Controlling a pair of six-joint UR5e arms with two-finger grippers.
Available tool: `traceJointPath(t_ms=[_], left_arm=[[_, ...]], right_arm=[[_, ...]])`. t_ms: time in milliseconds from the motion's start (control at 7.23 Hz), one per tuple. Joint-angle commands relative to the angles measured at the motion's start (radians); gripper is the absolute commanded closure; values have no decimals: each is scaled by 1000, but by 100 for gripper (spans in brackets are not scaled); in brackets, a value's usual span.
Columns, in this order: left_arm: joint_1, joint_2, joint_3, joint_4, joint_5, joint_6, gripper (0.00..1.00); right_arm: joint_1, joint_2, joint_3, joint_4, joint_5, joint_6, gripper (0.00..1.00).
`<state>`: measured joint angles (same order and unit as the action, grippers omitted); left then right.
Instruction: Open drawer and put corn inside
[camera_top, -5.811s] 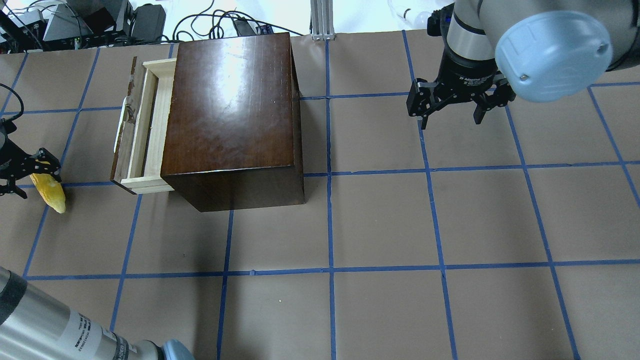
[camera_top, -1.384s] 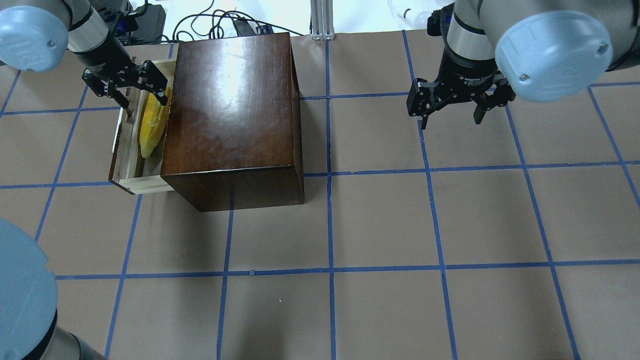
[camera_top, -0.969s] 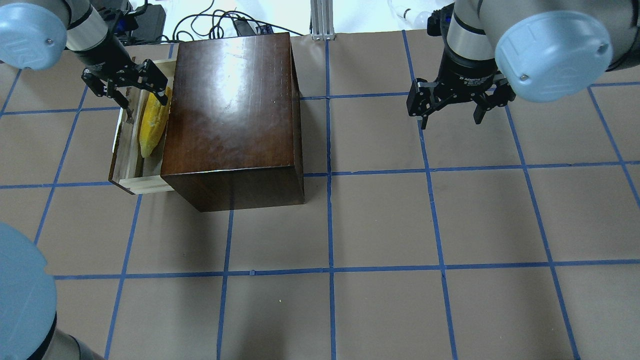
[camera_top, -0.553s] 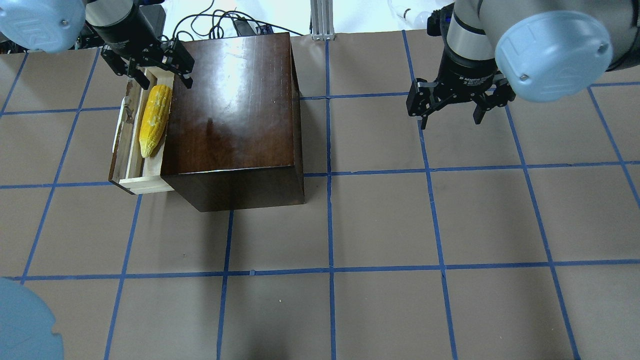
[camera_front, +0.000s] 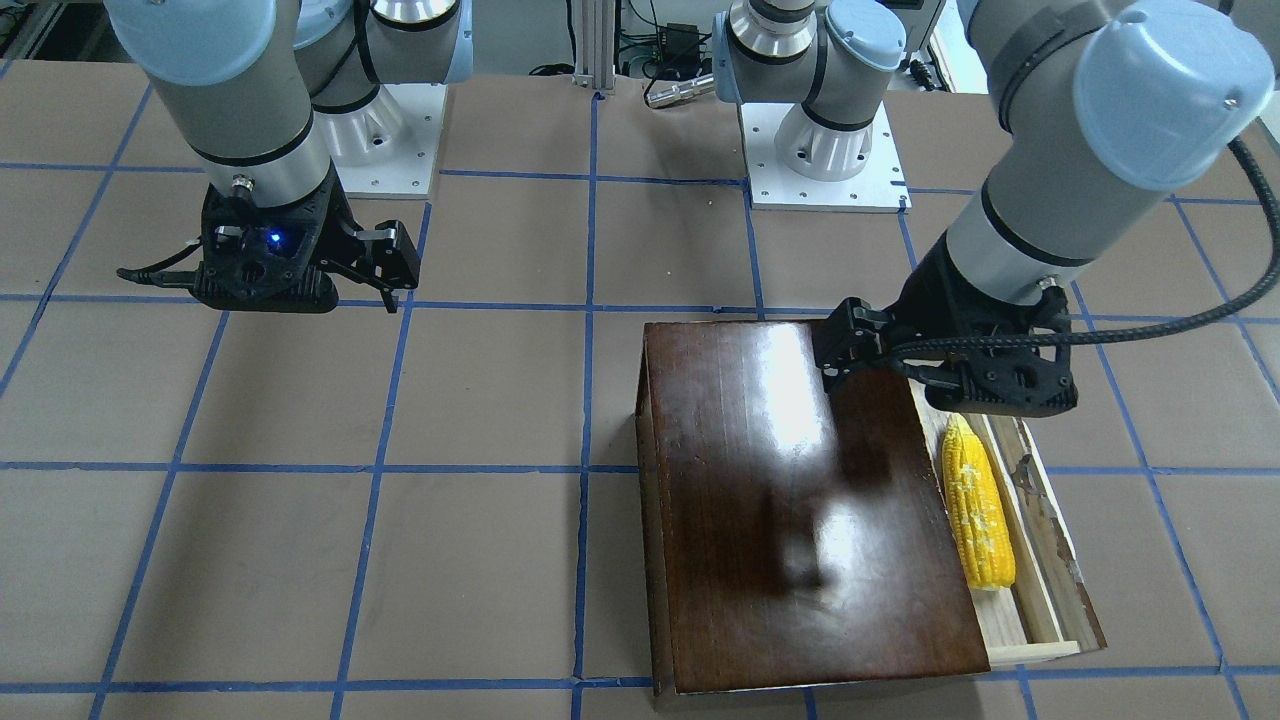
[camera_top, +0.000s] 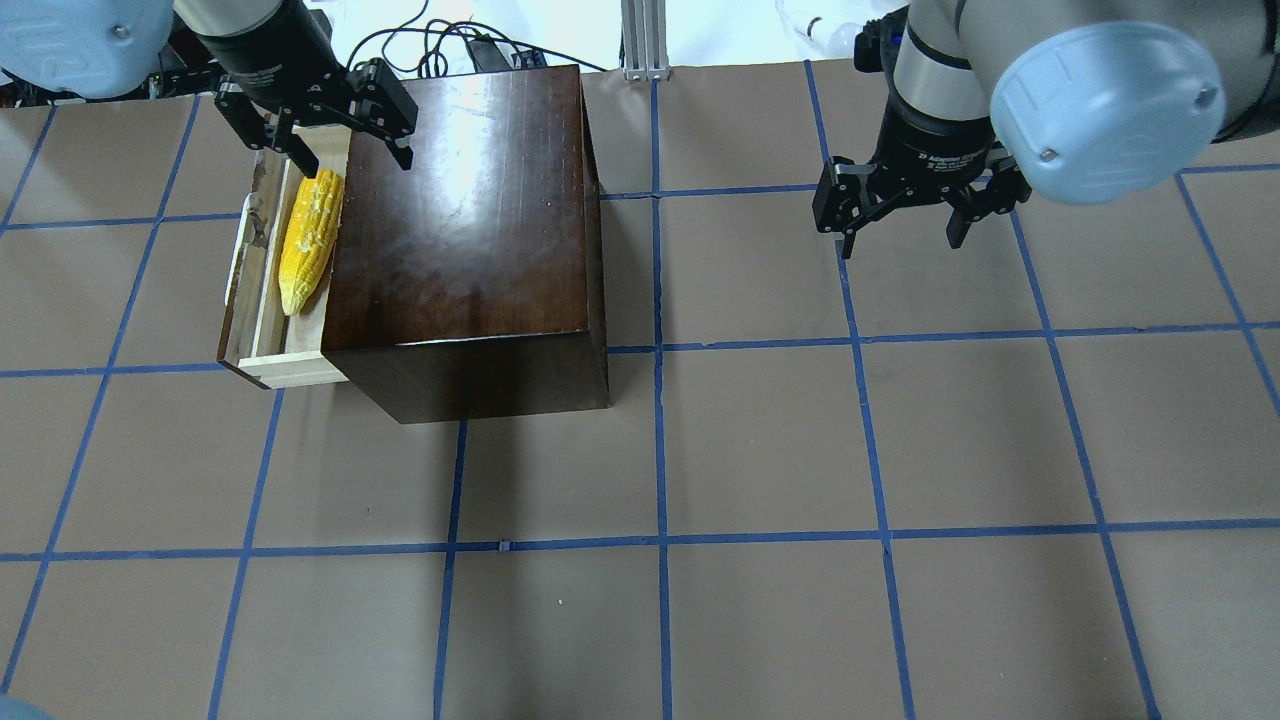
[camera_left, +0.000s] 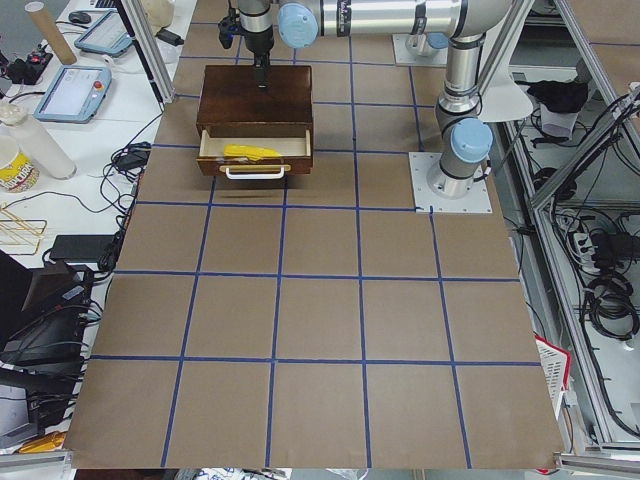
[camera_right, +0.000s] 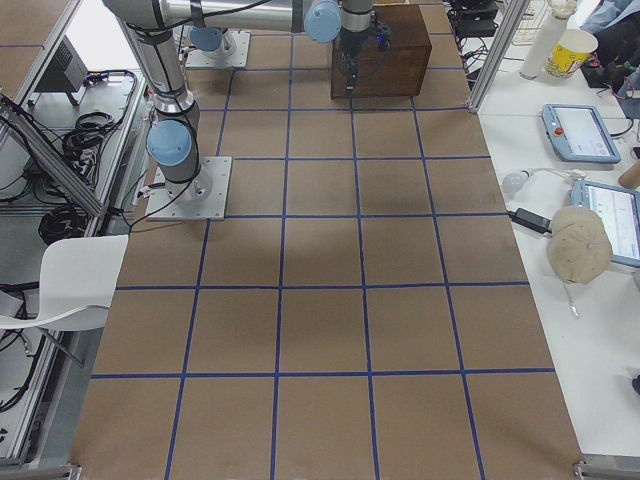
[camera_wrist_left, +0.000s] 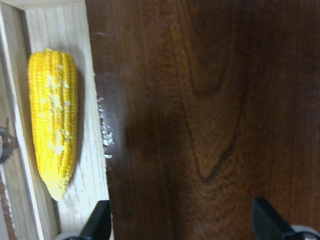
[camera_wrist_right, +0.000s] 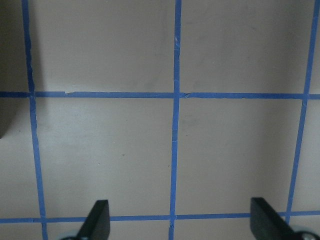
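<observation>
The corn (camera_top: 308, 240) lies loose in the drawer (camera_top: 268, 345), which is pulled partway out of the dark-brown box (camera_top: 460, 220). Its pale point faces the near end. My left gripper (camera_top: 352, 160) is open and empty, above the far end of the drawer and the box's edge, clear of the corn. In the left wrist view the corn (camera_wrist_left: 52, 125) rests on the pale drawer floor (camera_wrist_left: 92, 150) beside the box top (camera_wrist_left: 210, 115). In the front view the corn (camera_front: 975, 515) lies below the left gripper (camera_front: 900, 390). My right gripper (camera_top: 900, 235) is open and empty over bare table.
The drawer's worn front panel and whitish handle (camera_left: 255, 172) face the table's left end. Brown paper with blue tape lines (camera_top: 660, 450) covers the table. Cables and gear (camera_top: 450, 45) lie past the far edge. The right wrist view shows only table (camera_wrist_right: 175, 125).
The left gripper carried the corn from the table's left to the drawer, opened and let go, then rose and moved toward the far end over the box's edge. The right arm has not moved.
</observation>
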<state>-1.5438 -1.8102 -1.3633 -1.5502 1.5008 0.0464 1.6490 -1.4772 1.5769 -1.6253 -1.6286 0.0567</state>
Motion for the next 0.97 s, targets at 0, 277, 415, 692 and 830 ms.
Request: traceJointPath(t_ms=[0,277,415,692,830], left_arm=[[-38,24,-61,-2,7,-19,0],[-44,80,-140,12,9,-8,0],[-38,100,-155,13,24,-2,0],[-27,106,-158,16,47,0,0],[-24,104,-157,33,47,-2,0]], right_arm=[[0,0,0,1,1,0,0],[0,-2,0,1,0,0,0],[0,0,0,1,0,0,0],[0,0,0,1,-2,0,0],[0,0,0,-1,-2,0,0]])
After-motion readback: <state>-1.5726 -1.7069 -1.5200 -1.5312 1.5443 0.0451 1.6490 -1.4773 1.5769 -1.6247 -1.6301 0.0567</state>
